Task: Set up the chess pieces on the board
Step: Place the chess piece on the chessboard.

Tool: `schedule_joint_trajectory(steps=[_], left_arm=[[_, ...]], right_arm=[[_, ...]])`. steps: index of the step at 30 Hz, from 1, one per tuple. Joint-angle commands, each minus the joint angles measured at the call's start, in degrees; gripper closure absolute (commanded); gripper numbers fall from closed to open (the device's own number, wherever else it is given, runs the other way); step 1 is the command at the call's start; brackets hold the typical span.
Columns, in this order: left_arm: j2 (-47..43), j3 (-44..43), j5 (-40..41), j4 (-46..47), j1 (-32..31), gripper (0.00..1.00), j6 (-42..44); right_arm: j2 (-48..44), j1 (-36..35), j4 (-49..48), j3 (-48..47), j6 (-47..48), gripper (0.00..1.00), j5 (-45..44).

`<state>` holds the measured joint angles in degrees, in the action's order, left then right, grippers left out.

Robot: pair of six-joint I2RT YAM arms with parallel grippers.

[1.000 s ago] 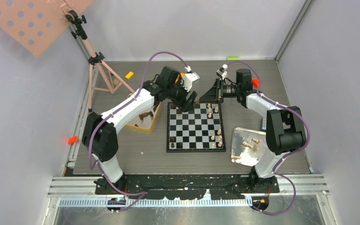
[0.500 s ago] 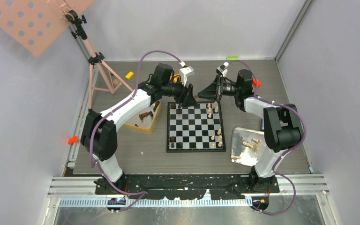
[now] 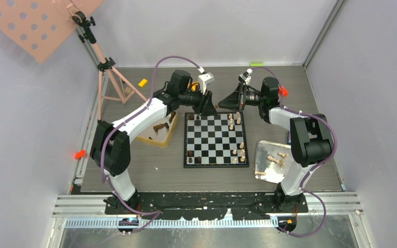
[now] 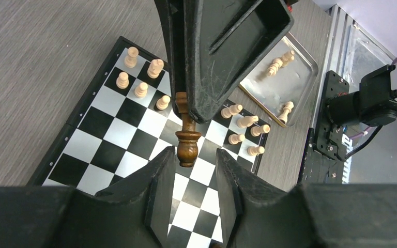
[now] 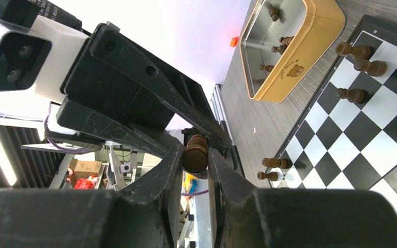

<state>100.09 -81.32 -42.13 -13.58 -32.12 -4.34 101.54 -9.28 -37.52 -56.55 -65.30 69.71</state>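
right claw point(image 5: 195, 153) clenches a dark chess piece point(image 4: 187, 138) at the board's point(image 3: 214, 145) twelve o'clock edge; my left claw point(image 4: 195, 155) flanks its base, open. i close squarely before releasing.

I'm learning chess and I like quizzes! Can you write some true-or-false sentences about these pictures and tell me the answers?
1. Pale pieces lie on the silver tray. True.
2. The gold tin holds pale pieces. False: the ones seen in it are dark pieces.
3. The right gripper holds a dark brown piece. True.
4. The left gripper is far away from the right gripper. False: its fingers stand on either side of that same piece, near the far edge of the board.
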Motion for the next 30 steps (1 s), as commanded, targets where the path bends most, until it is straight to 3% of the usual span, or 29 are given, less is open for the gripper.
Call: schedule_joint_trajectory(steps=[1,18,23,25,27,28,30], left_arm=[[0.66,-2.65,-0.21,2.18,0.48,0.65,-0.70],[2.57,-6.14,-1.46,-0.89,0.57,0.81,-0.02],[2.13,-6.16,-1.82,-1.38,0.62,0.95,0.57],[2.04,-6.93,-1.92,-3.35,0.52,1.00,1.84],[2.04,-8.42,-1.63,-7.57,0.42,1.00,5.46],[2.12,-9.34,-0.94,-10.59,0.21,1.00,7.61],[2.32,-11.21,1.45,-17.33,-0.42,1.00,12.53]], right_arm=[[-0.12,-0.24,-3.32,0.03,-0.18,0.99,0.86],[0.77,-0.21,-3.49,0.16,0.17,0.99,1.01],[0.97,-0.21,-3.10,0.30,0.86,0.99,1.15],[1.15,-0.17,-3.20,0.12,0.95,0.91,1.46],[0.99,0.23,-3.27,-0.20,0.96,0.75,1.61],[0.71,0.91,-3.31,-0.34,1.00,0.62,1.68],[0.09,2.34,-3.23,-0.51,1.14,0.48,1.74]])
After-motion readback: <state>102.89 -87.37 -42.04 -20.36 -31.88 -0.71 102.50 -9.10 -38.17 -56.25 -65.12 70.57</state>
